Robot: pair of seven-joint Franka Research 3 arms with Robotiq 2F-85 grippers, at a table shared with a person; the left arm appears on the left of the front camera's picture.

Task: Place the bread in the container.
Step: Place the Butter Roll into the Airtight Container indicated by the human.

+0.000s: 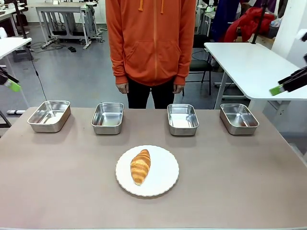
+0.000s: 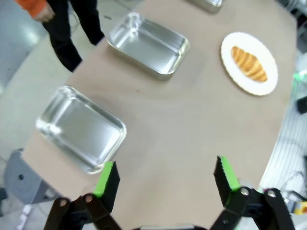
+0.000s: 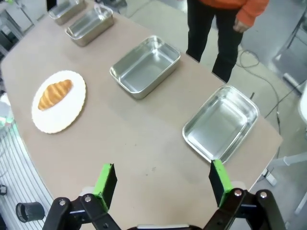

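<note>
The bread (image 1: 140, 166) lies on the round white plate (image 1: 165, 184), a little left of the plate's middle, near the front centre of the table (image 1: 57, 191). Nothing touches it. It is likely soft and flaky, so the chief risk is a pinch that crushes it. A hold too near one tapered end might also let it swing and drop short of a pan. The plate looks free to slide, so a finger landing on its rim could shove it instead of lifting the bread.

The left gripper (image 2: 166, 175) and the right gripper (image 3: 161, 177) each hang off their own side of the table, well apart from the plate. Their jaws are spread wide with nothing between them. Their height above the table is hard to judge from the wide-angle views.

Beyond the plate, four empty steel pans stand in a row: outer-left pan (image 1: 48, 127), inner-left pan (image 1: 107, 130), inner-right pan (image 1: 183, 131) and outer-right pan (image 1: 240, 130). Which one is meant cannot be told, so the bread could go to the wrong one. A low carry could also clip a raised rim.

A person (image 1: 151, 43) stands at the far edge behind the two inner pans, hands down. A reach there comes near them. Nothing lies between the plate and the pans.
</note>
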